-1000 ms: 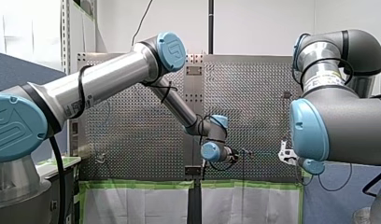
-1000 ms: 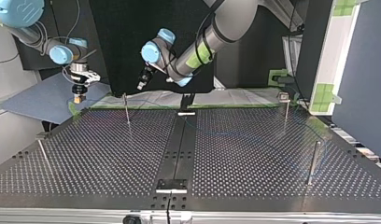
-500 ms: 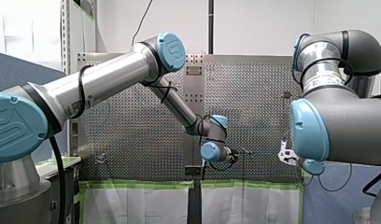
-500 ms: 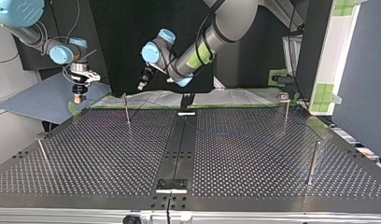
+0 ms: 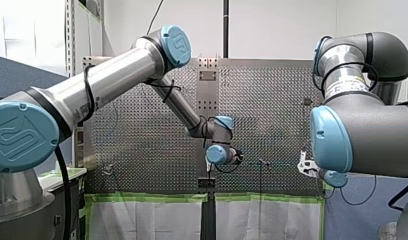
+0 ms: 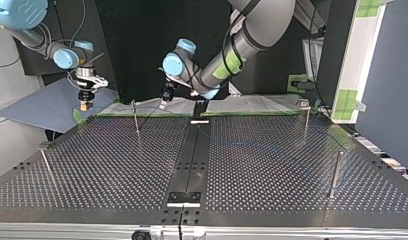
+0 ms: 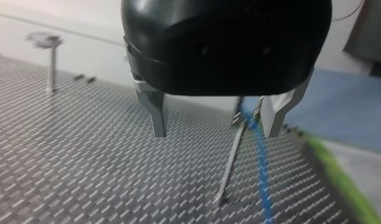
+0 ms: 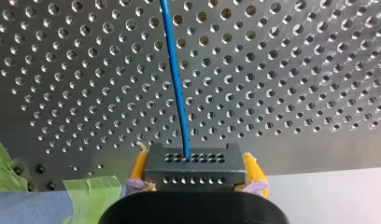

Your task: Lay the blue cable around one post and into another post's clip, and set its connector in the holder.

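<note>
In the right wrist view my right gripper (image 8: 193,184), with yellow pads, is shut on a dark connector block (image 8: 193,167). The blue cable (image 8: 175,79) runs from that block out over the perforated plate. In the top view this gripper (image 6: 84,106) hangs off the table's far left corner. My left gripper (image 7: 215,126) stands open with nothing between its metal fingers (image 7: 156,112). A thin post (image 7: 233,156) stands just ahead of it, close to one finger, and the blue cable (image 7: 262,163) passes the post's top. In the top view my left gripper (image 6: 164,103) is to the right of that post (image 6: 136,119).
More posts stand at the top view's far right (image 6: 306,119), near right (image 6: 335,173) and near left (image 6: 46,162). A black strip with small brackets (image 6: 199,121) (image 6: 183,198) runs down the table's middle. Green tape lines the far edge (image 5: 152,198).
My left arm has swung toward the top view's right and risen a little, so its gripper is now further to the right of the far left post. My right arm has not moved.
</note>
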